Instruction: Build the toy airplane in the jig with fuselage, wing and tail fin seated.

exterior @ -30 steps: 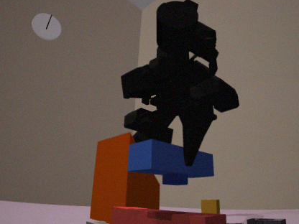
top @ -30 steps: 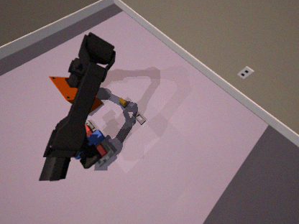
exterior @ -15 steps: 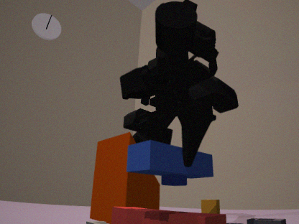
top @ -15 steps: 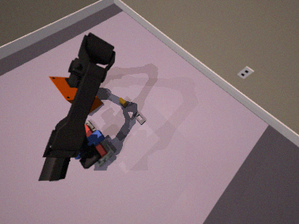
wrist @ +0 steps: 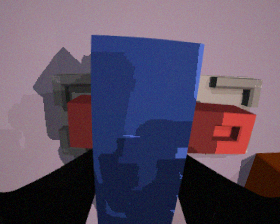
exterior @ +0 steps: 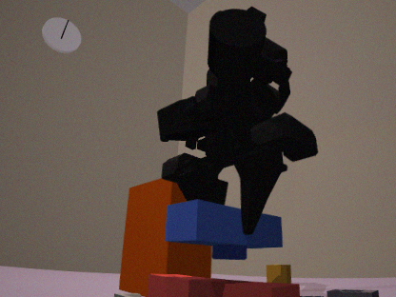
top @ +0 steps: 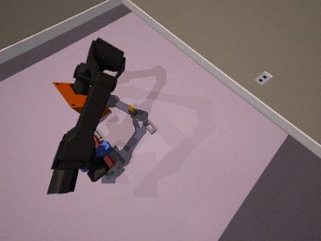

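Note:
My gripper (exterior: 228, 217) (wrist: 138, 153) is shut on the blue wing (top: 104, 149) (exterior: 219, 222) (wrist: 145, 90). The wing is roughly level, with its tab (exterior: 229, 252) pointing down. The exterior view shows a gap between the tab and the red fuselage (top: 109, 161) (exterior: 176, 286) (wrist: 206, 122). The fuselage lies in the grey cradle (top: 114, 171) (wrist: 61, 82); its tail socket shows in the wrist view, while the wing hides its middle and the wing socket. The small yellow tail fin (top: 132, 110) (exterior: 278, 273) stands apart from the cradle.
The orange block (top: 69, 95) (exterior: 145, 236) (wrist: 267, 172) stands near the cradle, by the arm's base. A small pale frame (top: 150, 127) lies beyond the yellow fin. A grey piece (exterior: 352, 293) shows at the lower right of the exterior view.

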Robot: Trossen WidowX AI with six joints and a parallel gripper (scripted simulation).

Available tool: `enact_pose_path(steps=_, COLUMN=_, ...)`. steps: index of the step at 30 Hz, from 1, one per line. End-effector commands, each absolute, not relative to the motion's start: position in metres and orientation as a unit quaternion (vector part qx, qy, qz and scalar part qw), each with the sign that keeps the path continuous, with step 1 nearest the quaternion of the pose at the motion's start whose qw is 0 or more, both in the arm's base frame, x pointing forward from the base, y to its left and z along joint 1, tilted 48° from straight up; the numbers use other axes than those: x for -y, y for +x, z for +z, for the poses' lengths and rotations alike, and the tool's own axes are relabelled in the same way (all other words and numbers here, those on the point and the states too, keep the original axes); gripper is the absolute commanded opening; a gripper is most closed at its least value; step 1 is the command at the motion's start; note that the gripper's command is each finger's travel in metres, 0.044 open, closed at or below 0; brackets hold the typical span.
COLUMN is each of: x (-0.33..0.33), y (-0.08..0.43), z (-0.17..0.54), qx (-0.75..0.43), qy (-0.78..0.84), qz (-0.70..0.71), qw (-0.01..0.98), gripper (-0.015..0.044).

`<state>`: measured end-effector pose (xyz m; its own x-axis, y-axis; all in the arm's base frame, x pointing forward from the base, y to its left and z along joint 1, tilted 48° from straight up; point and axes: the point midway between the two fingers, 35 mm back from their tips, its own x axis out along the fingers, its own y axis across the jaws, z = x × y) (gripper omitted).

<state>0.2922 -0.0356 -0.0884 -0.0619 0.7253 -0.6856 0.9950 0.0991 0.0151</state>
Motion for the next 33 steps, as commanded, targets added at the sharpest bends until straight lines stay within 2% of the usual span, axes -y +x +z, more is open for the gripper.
enact_pose_path(steps=1, x=0.028, y=0.289, z=-0.094, qx=-0.689, qy=0.626, qz=-0.243, qw=0.271, gripper=0.0195)
enact_pose_path(steps=19, x=0.015, y=0.287, z=-0.106, qx=-0.689, qy=0.627, qz=-0.243, qw=0.271, gripper=0.0195)
enact_pose_path(steps=24, x=0.017, y=0.289, z=-0.105, qx=-0.689, qy=0.625, qz=-0.242, qw=0.276, gripper=0.0161)
enact_pose_path(steps=29, x=0.017, y=0.289, z=-0.105, qx=-0.689, qy=0.625, qz=-0.242, qw=0.276, gripper=0.003)
enact_pose_path(steps=33, x=0.017, y=0.289, z=-0.105, qx=-0.689, qy=0.625, qz=-0.242, qw=0.276, gripper=0.0135)
